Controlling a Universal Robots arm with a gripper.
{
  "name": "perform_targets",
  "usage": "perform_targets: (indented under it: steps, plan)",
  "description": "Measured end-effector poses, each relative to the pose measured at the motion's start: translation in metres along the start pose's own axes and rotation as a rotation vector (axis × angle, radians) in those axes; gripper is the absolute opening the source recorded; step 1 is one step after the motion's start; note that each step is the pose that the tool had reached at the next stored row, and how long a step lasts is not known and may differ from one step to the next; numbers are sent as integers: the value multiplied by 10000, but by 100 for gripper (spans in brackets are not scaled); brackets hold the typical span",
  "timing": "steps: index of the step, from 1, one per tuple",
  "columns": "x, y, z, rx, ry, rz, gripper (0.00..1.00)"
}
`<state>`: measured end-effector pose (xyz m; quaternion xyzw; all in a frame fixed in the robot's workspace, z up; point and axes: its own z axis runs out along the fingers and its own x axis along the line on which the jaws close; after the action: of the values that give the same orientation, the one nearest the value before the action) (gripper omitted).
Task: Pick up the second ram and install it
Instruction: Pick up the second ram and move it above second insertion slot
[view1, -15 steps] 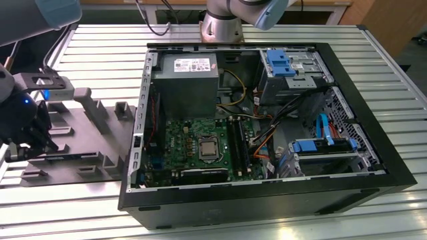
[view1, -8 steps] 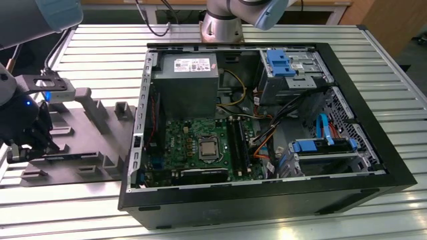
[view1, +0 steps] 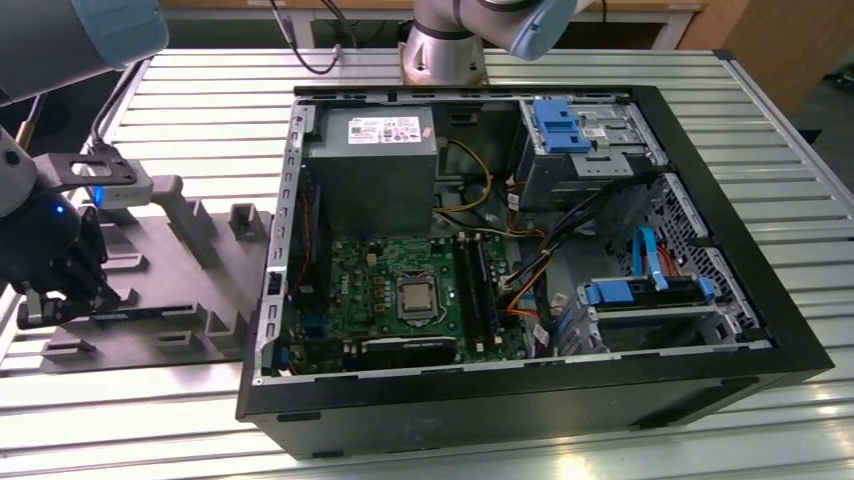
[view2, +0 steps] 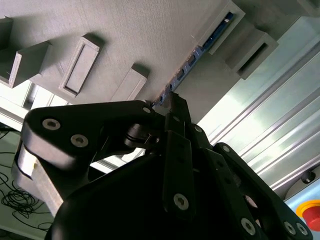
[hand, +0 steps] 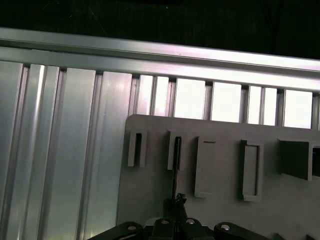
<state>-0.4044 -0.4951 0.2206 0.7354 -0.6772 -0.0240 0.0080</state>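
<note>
On the ribbed aluminium worktop (view1: 200, 90)
Grey plastic fixture (view1: 160, 355) holding a thin dark ram strip (view2: 192, 56) at the exterior view's left; open black computer case (view1: 534, 400) at its right.

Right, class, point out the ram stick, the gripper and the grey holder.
ram stick (view2: 189, 61): second wrist view, chip-lined side.
gripper (view2: 171, 100): second wrist view, between fingertips.
grey holder (hand: 145, 200): first wrist view, bare plate.

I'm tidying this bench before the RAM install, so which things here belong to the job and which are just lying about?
Job: second ram, sitting in the grey holder; gripper at its end; green board's black slots.
Lying about: power supply, blue drive brackets, cables.
</note>
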Motion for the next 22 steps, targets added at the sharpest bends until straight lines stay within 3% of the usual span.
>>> perform_targets:
  steps: [5,7,9,10,22]
  plan:
    - [0,0,2,1,-1,0,11]
    - [0,0,2,1,-1,0,23]
    - [0,0,2,1,-1,0,23]
    - [0,0,2,1,-1,0,30]
    - [0,5,47,5,-5,79,30]
